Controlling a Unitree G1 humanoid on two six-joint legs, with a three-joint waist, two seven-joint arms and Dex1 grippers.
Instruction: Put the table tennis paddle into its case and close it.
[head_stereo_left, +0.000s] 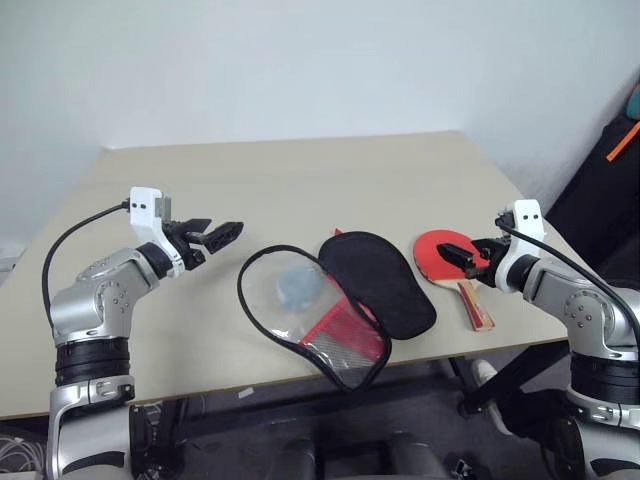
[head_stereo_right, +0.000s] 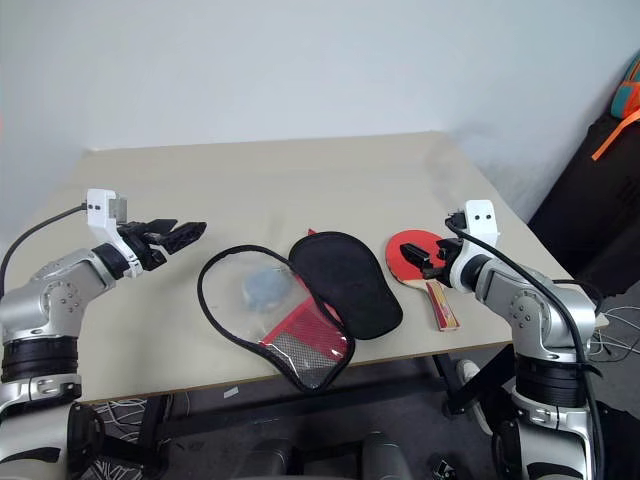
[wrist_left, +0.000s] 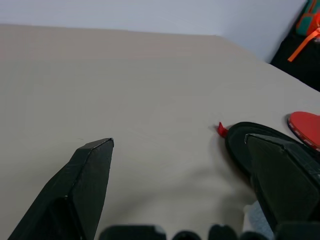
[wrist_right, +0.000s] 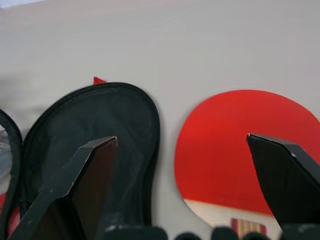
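Directly under right end effector (head_stereo_left: 458, 254): paddle (head_stereo_left: 436, 262)

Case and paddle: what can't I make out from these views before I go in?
- Table tennis paddle: head views, right gripper hides part of the blade.
- Case: the small blue-grey thing inside is too indistinct to identify.
- Case zipper: teeth too small to make out in the head views.

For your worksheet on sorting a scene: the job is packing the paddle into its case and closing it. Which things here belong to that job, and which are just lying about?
Belongs to the job:
- paddle
- case, lying open
- left claw and right claw, both open

Just lying about:
- blue-grey wad inside the case
- table
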